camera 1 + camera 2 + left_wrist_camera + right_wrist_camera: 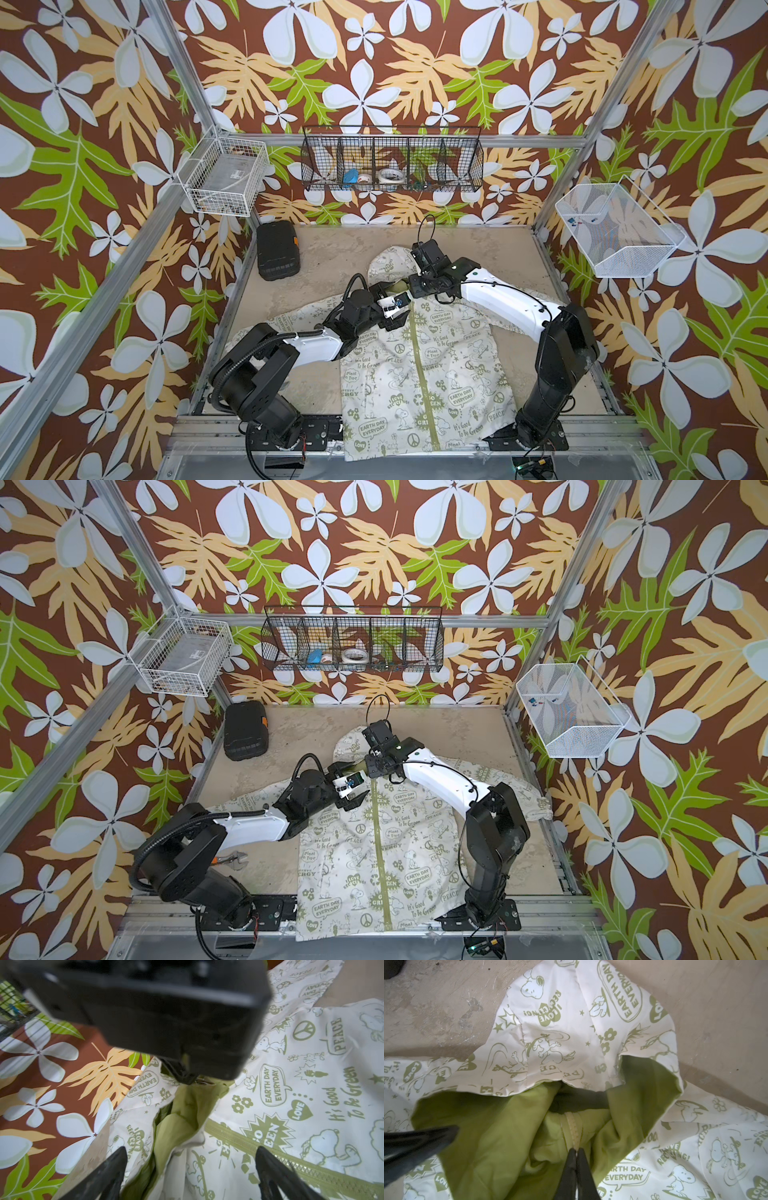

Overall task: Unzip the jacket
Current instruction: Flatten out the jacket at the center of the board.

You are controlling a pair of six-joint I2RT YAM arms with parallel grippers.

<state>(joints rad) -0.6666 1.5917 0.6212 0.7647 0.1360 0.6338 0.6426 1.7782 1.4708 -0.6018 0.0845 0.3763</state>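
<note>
jacket [449, 374] hem crosses table [498, 249] front edge; bare top beside hood [388, 262]

Soft, even light lay over everything; shadows on the table [507, 245] were faint and short. Both top views were sharp, with lines bowing slightly toward the edges. In the left wrist view the right claw [192, 1080] loomed blurred, while the jacket [311, 1084] print was crisp.
</note>
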